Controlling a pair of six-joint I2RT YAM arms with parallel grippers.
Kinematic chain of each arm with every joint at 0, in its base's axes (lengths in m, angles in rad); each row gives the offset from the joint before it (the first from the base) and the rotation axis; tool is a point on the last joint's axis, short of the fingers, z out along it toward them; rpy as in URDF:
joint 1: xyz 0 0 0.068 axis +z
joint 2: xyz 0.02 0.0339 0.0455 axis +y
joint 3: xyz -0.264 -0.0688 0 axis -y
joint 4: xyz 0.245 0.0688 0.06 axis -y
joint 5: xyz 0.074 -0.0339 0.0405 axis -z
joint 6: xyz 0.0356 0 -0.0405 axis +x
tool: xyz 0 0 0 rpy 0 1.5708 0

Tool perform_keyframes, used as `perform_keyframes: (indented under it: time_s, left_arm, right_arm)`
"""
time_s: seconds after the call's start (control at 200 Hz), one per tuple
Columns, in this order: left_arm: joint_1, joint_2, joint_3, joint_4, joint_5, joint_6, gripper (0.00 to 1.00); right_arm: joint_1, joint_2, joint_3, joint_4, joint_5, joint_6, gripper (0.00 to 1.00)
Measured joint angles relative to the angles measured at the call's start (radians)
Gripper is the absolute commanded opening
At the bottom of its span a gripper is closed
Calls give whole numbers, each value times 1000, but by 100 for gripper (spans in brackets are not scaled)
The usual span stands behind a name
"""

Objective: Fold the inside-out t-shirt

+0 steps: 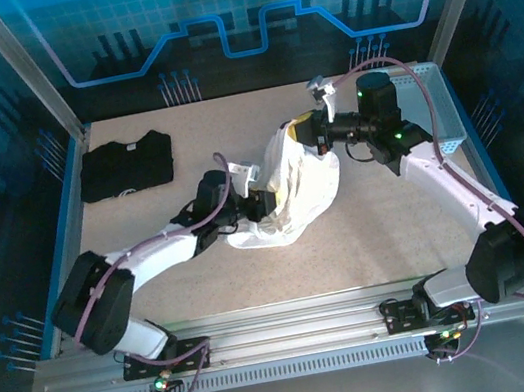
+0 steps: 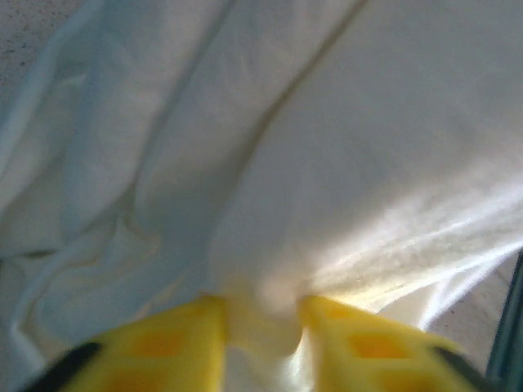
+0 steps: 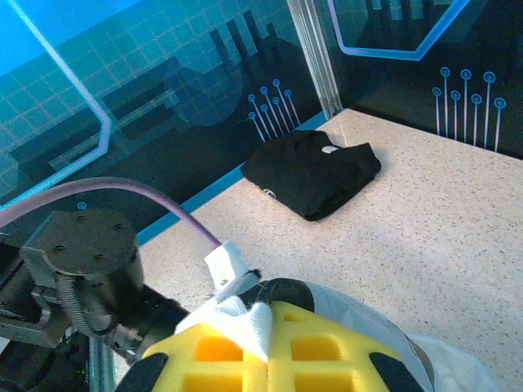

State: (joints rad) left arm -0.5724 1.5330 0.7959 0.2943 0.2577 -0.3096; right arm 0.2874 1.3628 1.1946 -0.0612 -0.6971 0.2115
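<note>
Top external view shows the inside-out t-shirt (image 1: 303, 189) bunched in a crumpled heap near the middle of the surface (image 1: 399, 223), strung between the two arms rather than lying flat. The left gripper (image 1: 263, 202) is closing on a fold at the heap's near-left side. Its wrist view shows a small tuck of white cloth between the yellow fingers (image 2: 155, 351). The right gripper (image 1: 318, 138) is shut on the far-right end, with just a little tuft of fabric poking up between its fingers in the right wrist view.

The right hold looks shallow, so the main risk, as I judge it, is slippage. If the arms pull apart to spread the shirt, the thin cloth could slide out of one pinch and drop in a heap. Either pinch may also end up with more than one layer, which would leave the shirt twisted instead of opening out. The grippers sit near each other, so a careless crossing move could knock them together. The black folded t-shirt (image 1: 125, 164) lies well apart at the far left and seems safe from dragging.
</note>
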Motion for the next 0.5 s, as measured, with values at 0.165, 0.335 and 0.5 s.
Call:
perform_keyframes:
  time_s: [0.165,0.335,0.5]
  left_arm:
    - [0,-71,21,-31,2,-15,0]
    - [0,-308,120,-79,-2,-68,0]
    - [0,-444,304,-117,-37,-112,0]
  right_arm:
    - [-14,-45,2,-66,82,-19,0]
    - [34,-92,13,-91,183,-37,0]
    - [134,-93,96,-165,335,-63,0]
